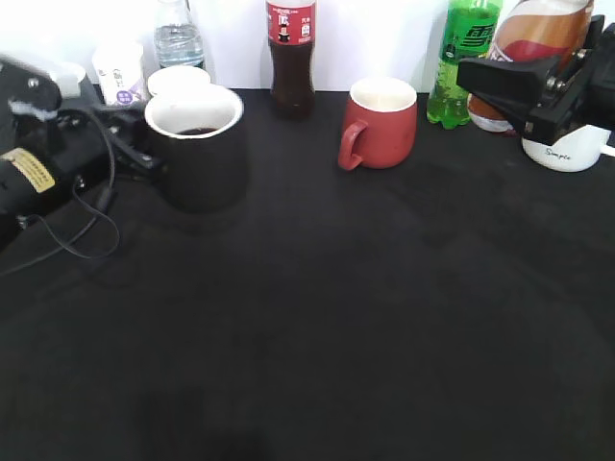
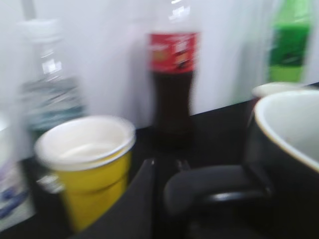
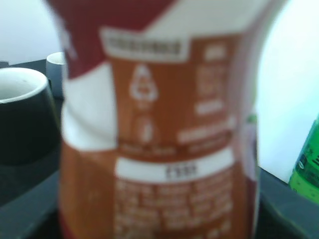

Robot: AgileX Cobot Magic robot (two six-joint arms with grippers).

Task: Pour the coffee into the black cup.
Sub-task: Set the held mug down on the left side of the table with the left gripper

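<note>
The black cup (image 1: 197,154) is held up over the left of the black table with dark liquid in its white inside. It also shows in the left wrist view (image 2: 294,149) and the right wrist view (image 3: 25,124). My left gripper (image 1: 135,144) is at the cup's left side, its fingers close together at the handle (image 2: 214,189); the hold is blurred. My right gripper (image 1: 519,82) is shut on the coffee bottle (image 1: 538,29) at the far right, well away from the cup. The bottle's orange, red and white label fills the right wrist view (image 3: 159,124).
A red mug (image 1: 380,125) stands mid-table. Along the back wall are a cola bottle (image 1: 291,58), a green soda bottle (image 1: 461,58), a water bottle (image 1: 180,38), a yellow cup (image 2: 84,164) and a small white bottle (image 1: 120,72). A pale mug (image 1: 567,154) sits under the right gripper.
</note>
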